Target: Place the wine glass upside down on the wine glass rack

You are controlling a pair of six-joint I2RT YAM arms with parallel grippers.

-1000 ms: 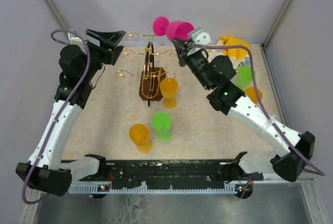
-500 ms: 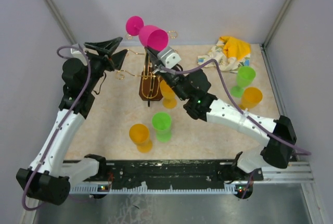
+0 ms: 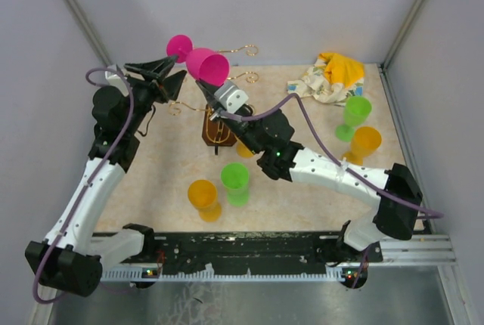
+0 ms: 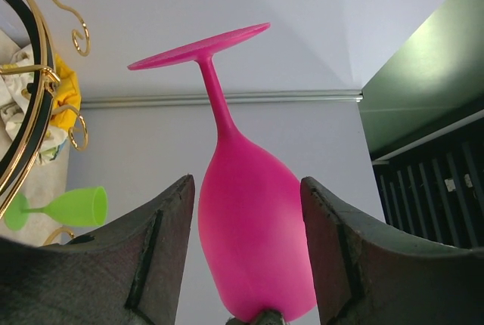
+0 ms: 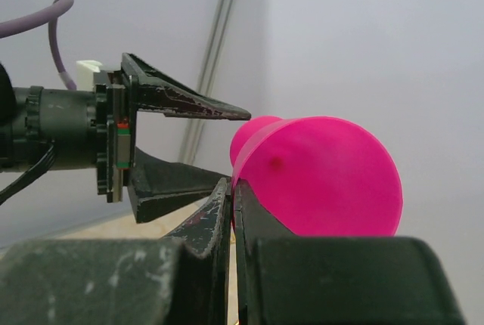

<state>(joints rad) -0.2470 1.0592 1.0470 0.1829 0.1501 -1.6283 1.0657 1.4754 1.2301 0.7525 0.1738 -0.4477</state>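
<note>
The pink wine glass (image 3: 203, 62) is in the air above the table's back left, lying tilted with its foot toward the back left. My right gripper (image 3: 204, 85) is shut on its rim; in the right wrist view the jaws (image 5: 233, 196) pinch the rim of the pink bowl (image 5: 325, 174). My left gripper (image 3: 180, 66) is open, its fingertips just short of the glass. In the left wrist view the bowl (image 4: 253, 234) shows just beyond the open fingertips, foot up. The gold wire rack (image 3: 217, 102) on its dark wooden base (image 3: 210, 134) stands just below; its hooks also show in the left wrist view (image 4: 38, 75).
An orange glass (image 3: 203, 196) and a green glass (image 3: 236, 181) stand near the front middle. A green glass (image 3: 355, 113) and an orange glass (image 3: 364, 143) stand at the right. A yellow and white cloth (image 3: 333, 72) lies at the back right. Grey walls enclose the table.
My right arm has carried the pink glass leftward from above the rack's back right to just in front of the left gripper's fingers. The left gripper has barely moved and stays open.
</note>
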